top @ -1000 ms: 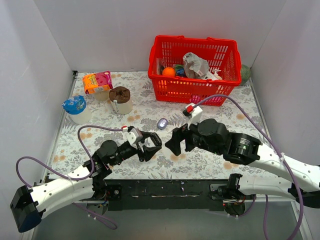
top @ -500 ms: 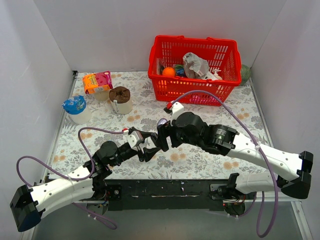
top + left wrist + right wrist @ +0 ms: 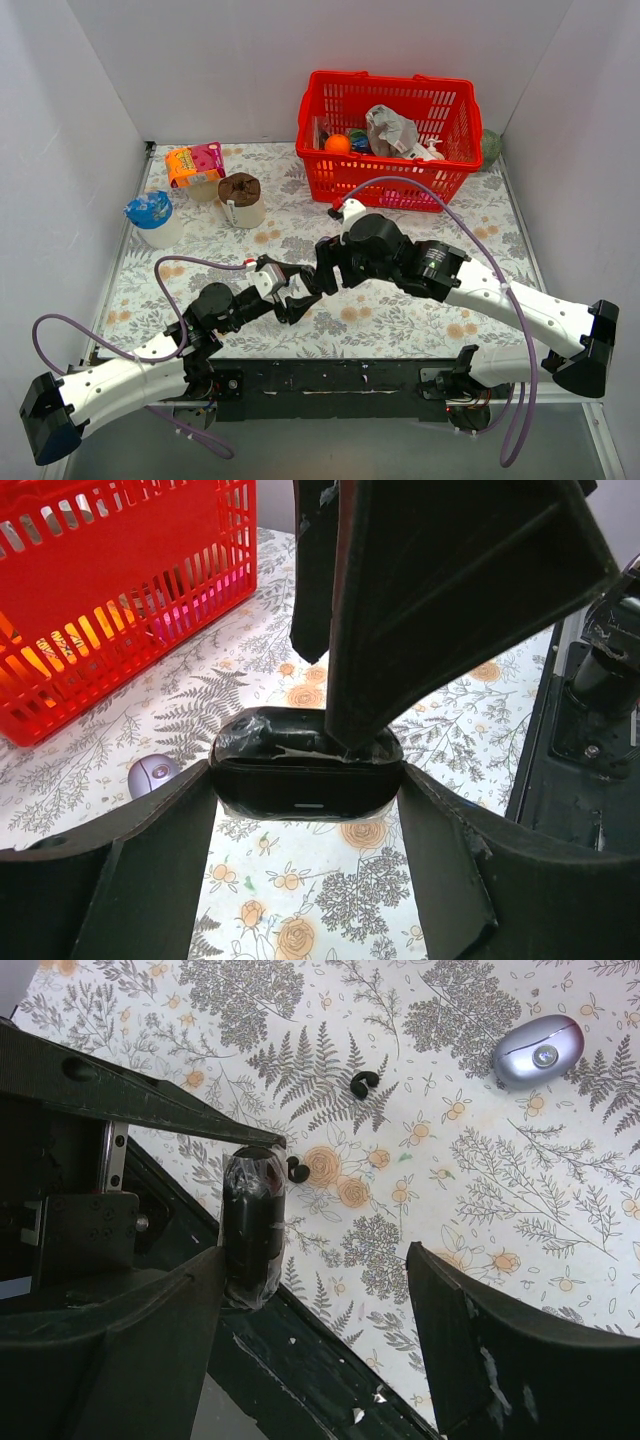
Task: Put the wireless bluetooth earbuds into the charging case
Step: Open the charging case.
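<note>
The flower-patterned bench (image 3: 480,230) sits between white walls, and on it the left hand (image 3: 297,292) is clamped on a stubby black piece (image 3: 305,785). The right hand (image 3: 315,1260) is spread wide and empty over it, one finger touching its top. Both earbuds (image 3: 361,1083) lie loose nearby and the charging case (image 3: 537,1050) sits farther off, seemingly closed, so the insertion looks wholly undone.

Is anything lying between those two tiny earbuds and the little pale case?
Nothing visible does. Seen from the right wrist, only bare flowered tabletop lies between the earbuds and the case.
</note>
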Robot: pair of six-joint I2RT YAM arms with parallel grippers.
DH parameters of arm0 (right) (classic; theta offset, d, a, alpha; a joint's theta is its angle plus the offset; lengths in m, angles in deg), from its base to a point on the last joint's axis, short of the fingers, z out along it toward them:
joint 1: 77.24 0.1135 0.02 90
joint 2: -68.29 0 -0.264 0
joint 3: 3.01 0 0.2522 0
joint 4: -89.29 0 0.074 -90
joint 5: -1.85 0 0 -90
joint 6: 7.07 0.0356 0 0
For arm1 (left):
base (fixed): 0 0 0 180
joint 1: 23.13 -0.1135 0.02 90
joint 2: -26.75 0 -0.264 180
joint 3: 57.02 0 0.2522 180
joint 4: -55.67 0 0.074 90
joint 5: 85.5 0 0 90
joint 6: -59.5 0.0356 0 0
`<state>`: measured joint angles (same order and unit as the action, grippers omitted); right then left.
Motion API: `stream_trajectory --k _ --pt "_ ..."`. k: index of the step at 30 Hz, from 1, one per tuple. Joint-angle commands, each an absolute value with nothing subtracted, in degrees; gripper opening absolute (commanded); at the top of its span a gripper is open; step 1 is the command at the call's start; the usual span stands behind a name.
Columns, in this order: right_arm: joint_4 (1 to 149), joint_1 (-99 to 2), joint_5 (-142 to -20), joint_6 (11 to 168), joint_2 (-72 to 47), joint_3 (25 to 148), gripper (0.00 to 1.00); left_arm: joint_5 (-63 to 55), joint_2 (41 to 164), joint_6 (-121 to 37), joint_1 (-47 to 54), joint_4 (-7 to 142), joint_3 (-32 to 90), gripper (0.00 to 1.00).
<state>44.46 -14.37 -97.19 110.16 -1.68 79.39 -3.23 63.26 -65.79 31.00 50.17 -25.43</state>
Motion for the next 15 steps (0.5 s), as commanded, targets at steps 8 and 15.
stream_trajectory --k 8,15 --pt "46.9 -18.0 -94.9 110.8 -0.3 78.1 0.78 -3.3 61.0 -64.7 31.2 50.4 -23.2 0.00" --pt "44.9 -19.9 -96.4 111.4 0.4 77.5 0.78 -2.3 60.6 -65.0 31.2 50.0 -23.5 0.00"
